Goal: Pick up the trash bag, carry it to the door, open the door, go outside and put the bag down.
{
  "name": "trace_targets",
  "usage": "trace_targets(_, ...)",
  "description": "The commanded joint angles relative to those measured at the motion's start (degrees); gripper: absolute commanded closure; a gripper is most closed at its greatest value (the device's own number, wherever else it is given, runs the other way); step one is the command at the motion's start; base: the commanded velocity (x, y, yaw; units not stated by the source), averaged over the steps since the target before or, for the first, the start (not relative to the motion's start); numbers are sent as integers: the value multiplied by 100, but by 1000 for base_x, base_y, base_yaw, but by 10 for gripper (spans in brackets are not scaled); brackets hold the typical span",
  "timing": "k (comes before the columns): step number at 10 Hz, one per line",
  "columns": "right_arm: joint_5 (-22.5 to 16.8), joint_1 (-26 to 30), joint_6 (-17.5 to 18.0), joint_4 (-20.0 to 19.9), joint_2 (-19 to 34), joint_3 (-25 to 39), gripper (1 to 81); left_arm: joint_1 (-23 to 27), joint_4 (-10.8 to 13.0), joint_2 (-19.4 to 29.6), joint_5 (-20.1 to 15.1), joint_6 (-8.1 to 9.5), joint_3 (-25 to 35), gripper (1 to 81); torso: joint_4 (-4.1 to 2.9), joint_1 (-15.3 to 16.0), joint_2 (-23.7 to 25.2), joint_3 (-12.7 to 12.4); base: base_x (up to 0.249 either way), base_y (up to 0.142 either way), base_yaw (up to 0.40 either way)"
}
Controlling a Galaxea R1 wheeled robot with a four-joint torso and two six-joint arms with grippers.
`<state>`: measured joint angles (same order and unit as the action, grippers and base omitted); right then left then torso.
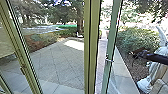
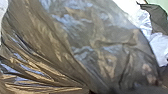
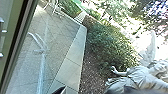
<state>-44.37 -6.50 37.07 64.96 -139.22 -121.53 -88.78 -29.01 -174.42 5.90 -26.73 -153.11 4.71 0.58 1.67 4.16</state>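
In the head view, a glass door's green edge frame stands right of a thick post, with a handle on it. My right gripper is to the right of that edge frame, in front of the bushes, its arm coming in from the right. The dark, shiny trash bag is large and close in the left wrist view. Its folds draw together at my left gripper, which is shut on the bag and mostly hidden.
A thick door post rises mid-view, with slanted window framing to its left. Outside lie a paved patio and a pale kerb beside a bush. A winged stone statue stands at the right.
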Motion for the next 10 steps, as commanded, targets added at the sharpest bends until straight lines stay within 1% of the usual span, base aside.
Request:
trace_targets(1,-300,996,-25,482,181,-63,10,190,-26,-93,-423,2,53,811,0,0,0,0,0,0,0)
trace_targets(4,-230,794,-33,622,207,-132,10,190,-25,-102,-423,2,53,811,0,0,0,0,0,0,0)
trace_targets(5,-221,724,-33,614,207,-229,10,190,-34,-93,-432,2,53,811,121,2,0,0,0,0,0)
trace_targets(6,-212,619,-33,623,207,-239,10,190,-34,-102,-432,2,53,811,148,2,0,-126,0,0,0)
trace_targets(7,-133,539,-33,675,216,-283,10,190,-34,-111,-432,2,53,811,59,2,-2,-28,0,0,0)
trace_targets(8,-45,478,-33,755,216,-388,10,190,-34,-111,-432,2,53,811,111,4,-2,-70,0,0,0)
trace_targets(9,25,433,-33,860,234,-502,10,182,-34,-111,-432,2,53,811,131,2,-2,-89,0,0,0)
trace_targets(10,113,372,-33,878,251,-599,10,190,-34,-119,-432,2,53,811,131,2,-2,-87,0,0,0)
